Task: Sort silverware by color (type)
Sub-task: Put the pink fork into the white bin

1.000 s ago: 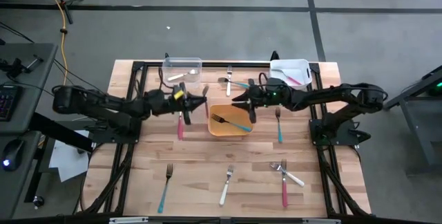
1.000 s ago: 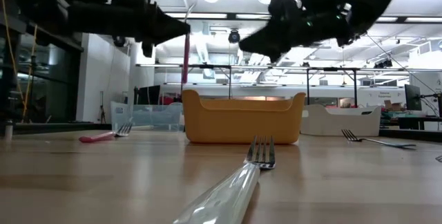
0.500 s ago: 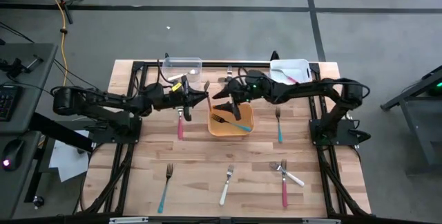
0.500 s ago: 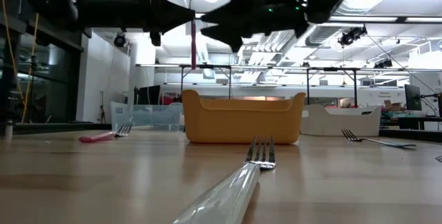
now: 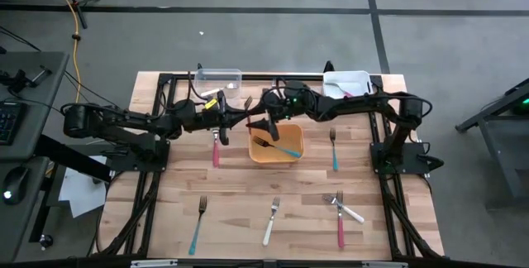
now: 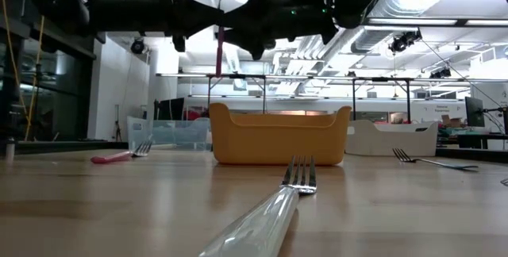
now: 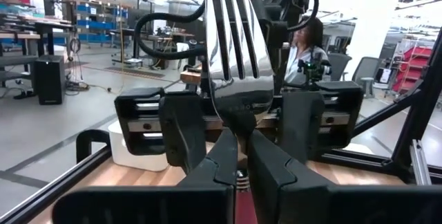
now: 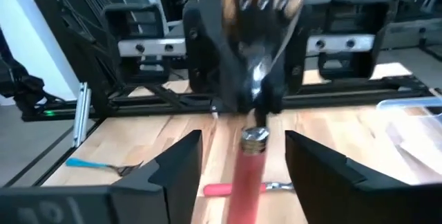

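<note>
Looks like a mid-air handoff setup, just above centre in the high view. The left gripper (image 5: 241, 120) has its jaws clenched on a red-handled fork (image 6: 220, 49), gripped right at the neck where handle meets metal. In the left wrist view the tines (image 7: 231, 37) stick straight up out of the pinch and the handle hangs down below. Holding it there makes sense to me: it leaves the whole handle free for the other arm to take.

The right gripper (image 5: 266, 125) is nose to nose with it, jaws spread wide. In the right wrist view the red handle sits between the two fingers (image 8: 173, 172), but I can't tell if anything is touching yet. My guess is the fork goes to the right arm because the white bin (image 5: 347, 84) at the upper right already has a pink handle in it, and that's on its side of the tabletop (image 5: 240, 193).

The orange bin (image 5: 277, 144) in the middle holds a teal-handled fork (image 5: 281, 146); the clear bin (image 5: 217, 81) sits upper left. Plenty of forks are still loose along the lower part of the frame, plus another red one (image 5: 216, 149) left of the orange bin, so sorting is far from done.
</note>
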Action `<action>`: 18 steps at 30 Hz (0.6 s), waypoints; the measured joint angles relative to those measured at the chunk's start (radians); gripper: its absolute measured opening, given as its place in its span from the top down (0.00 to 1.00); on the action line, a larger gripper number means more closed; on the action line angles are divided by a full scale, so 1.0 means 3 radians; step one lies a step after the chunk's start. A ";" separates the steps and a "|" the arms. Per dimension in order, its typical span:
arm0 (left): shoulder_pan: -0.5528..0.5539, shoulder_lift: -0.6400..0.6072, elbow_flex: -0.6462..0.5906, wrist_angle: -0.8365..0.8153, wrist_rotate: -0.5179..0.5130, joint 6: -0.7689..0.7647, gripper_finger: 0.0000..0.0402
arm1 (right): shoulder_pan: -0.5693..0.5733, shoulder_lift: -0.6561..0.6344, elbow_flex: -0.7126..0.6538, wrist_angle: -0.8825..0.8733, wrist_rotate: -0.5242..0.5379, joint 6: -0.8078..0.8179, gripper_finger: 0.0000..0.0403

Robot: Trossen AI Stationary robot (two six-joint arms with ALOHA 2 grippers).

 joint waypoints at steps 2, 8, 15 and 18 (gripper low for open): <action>0.0000 0.0000 0.0000 0.0014 0.0000 0.0000 0.98 | 0.0000 0.0000 0.0001 0.0027 0.0001 -0.0003 0.55; -0.0001 0.0000 0.0001 0.0088 0.0001 0.0002 0.98 | 0.0000 0.0000 0.0002 0.0030 0.0012 -0.0067 0.81; -0.0005 0.0000 0.0001 0.0089 -0.0062 -0.0035 0.95 | 0.0000 0.0000 0.0002 0.0027 0.0016 -0.0075 0.89; -0.0005 0.0001 0.0001 0.0077 -0.0099 -0.0102 0.89 | -0.0028 -0.0031 0.0001 -0.0061 0.0024 -0.0102 0.89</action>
